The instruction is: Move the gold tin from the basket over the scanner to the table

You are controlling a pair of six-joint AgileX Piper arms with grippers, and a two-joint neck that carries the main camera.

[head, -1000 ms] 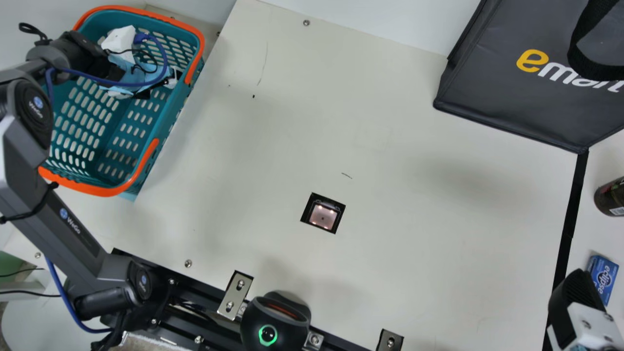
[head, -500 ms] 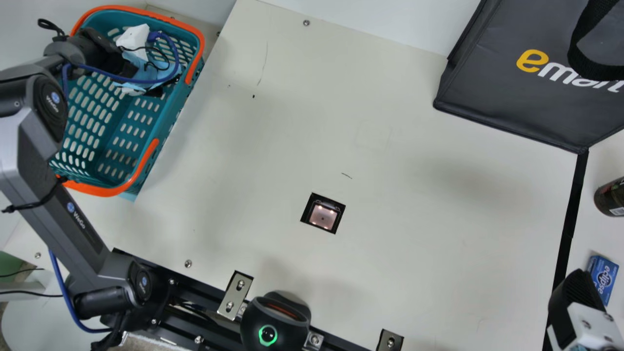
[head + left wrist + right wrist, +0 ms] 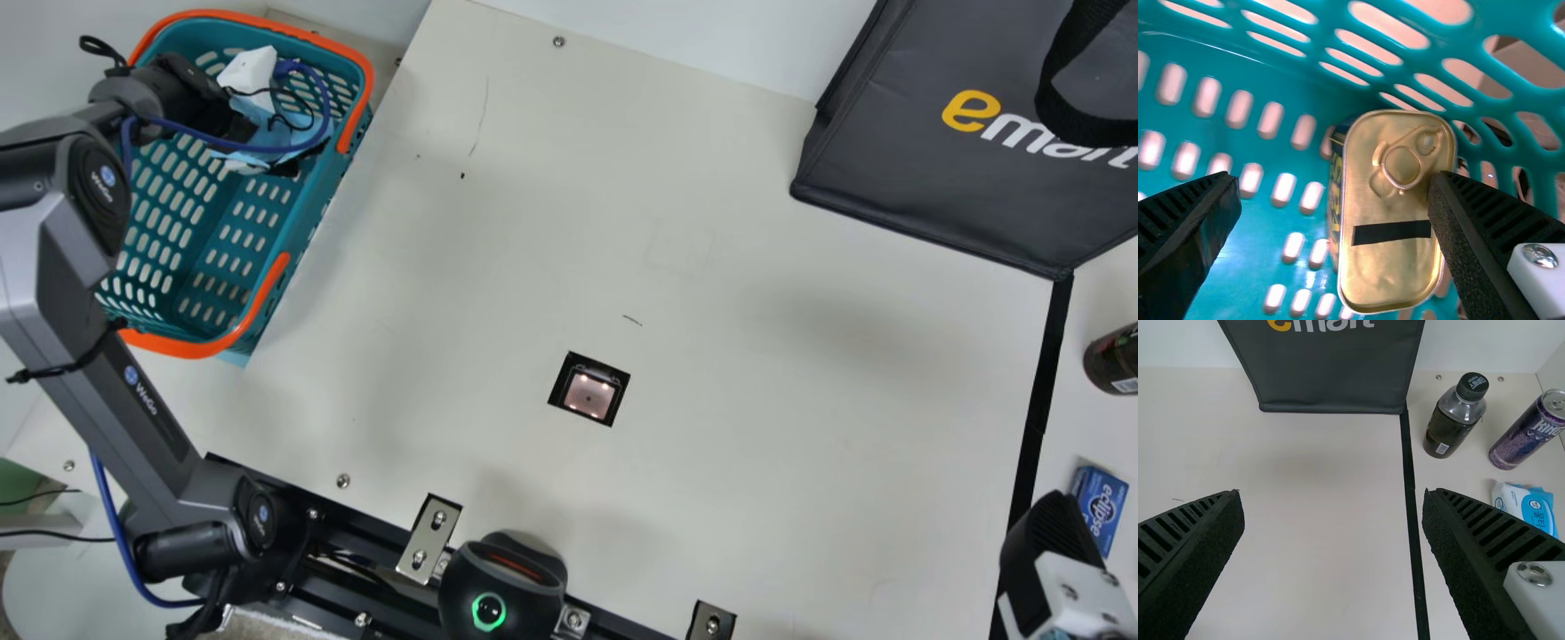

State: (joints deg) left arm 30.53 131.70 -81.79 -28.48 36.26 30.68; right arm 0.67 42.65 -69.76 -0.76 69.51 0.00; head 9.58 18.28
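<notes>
My left gripper (image 3: 258,133) is down in the teal basket (image 3: 307,222) at the main view's left, its fingers hidden by the wrist. In the left wrist view the gold tin (image 3: 1395,267), with a ring pull and a black strip, stands in the basket between the spread fingers of my left gripper (image 3: 1335,230), close to one finger and well apart from the other. The scanner (image 3: 589,395) is set in the table (image 3: 756,444). My right gripper (image 3: 1053,524) is at the lower right; in the right wrist view my right gripper (image 3: 1333,540) stands open with nothing between its fingers.
A dark bag (image 3: 925,169) stands at the back right. Past the black strip on the table are a bottle (image 3: 1455,417), a purple can (image 3: 1531,430), a white-and-blue pack (image 3: 1525,507) and a blue box (image 3: 1100,507). A black device (image 3: 502,591) is at the front edge.
My left arm has shifted to the right over the basket, mostly in the earlier half second, with its wrist still inside. The right arm has kept its place.
</notes>
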